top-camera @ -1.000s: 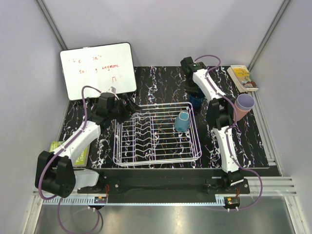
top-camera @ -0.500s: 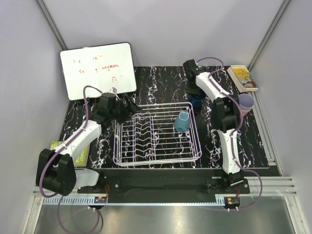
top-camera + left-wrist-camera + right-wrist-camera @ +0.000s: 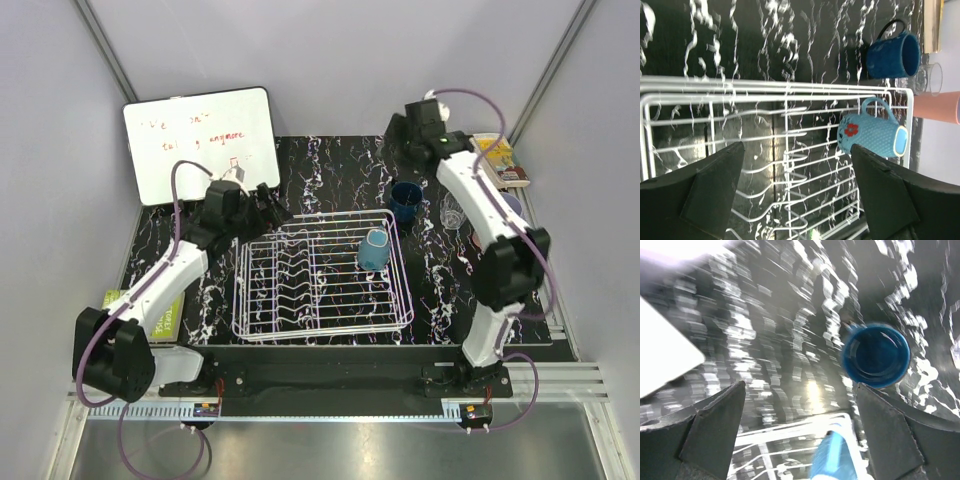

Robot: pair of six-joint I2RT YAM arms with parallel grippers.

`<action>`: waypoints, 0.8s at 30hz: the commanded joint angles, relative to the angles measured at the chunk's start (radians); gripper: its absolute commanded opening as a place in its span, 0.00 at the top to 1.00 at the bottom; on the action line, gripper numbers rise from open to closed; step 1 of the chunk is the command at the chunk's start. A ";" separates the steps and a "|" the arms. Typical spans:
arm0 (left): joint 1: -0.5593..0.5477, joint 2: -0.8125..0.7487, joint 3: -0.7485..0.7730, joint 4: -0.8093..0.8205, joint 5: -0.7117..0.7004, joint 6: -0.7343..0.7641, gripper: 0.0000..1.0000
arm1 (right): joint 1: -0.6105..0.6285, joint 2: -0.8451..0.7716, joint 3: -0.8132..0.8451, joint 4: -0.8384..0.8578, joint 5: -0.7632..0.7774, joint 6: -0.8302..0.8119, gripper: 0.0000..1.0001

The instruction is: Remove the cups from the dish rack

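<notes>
Dish rack [image 3: 300, 290] sits at the centre of the worktop [image 3: 330, 165]. One light teal cup [image 3: 373, 250] is inside it, at the rack's 2 o'clock corner (the left wrist view shows its handle and a red flower mark). The dark blue cup [image 3: 405, 200] stands on the worktop just beyond that corner, at 1 o'clock. The clear glass [image 3: 452, 210] is near it, at its 3 o'clock.

Left tool [image 3: 268, 205]: fingers apart, empty, by the rack's 10 o'clock corner.

Right tool [image 3: 402, 140]: fingers apart, empty, at 12 o'clock from the dark blue cup.
</notes>
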 commanded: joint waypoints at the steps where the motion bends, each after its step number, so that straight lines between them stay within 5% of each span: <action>1: -0.093 -0.059 0.135 -0.036 -0.173 0.101 0.06 | 0.006 -0.249 -0.057 0.146 -0.080 0.005 0.01; 13: -0.481 0.100 0.218 -0.020 -0.493 0.209 0.01 | 0.177 -0.749 -0.558 0.294 -0.079 0.034 0.00; 24: -0.581 0.354 0.380 0.030 -0.496 0.267 0.01 | 0.233 -0.991 -0.715 0.234 -0.111 0.058 0.00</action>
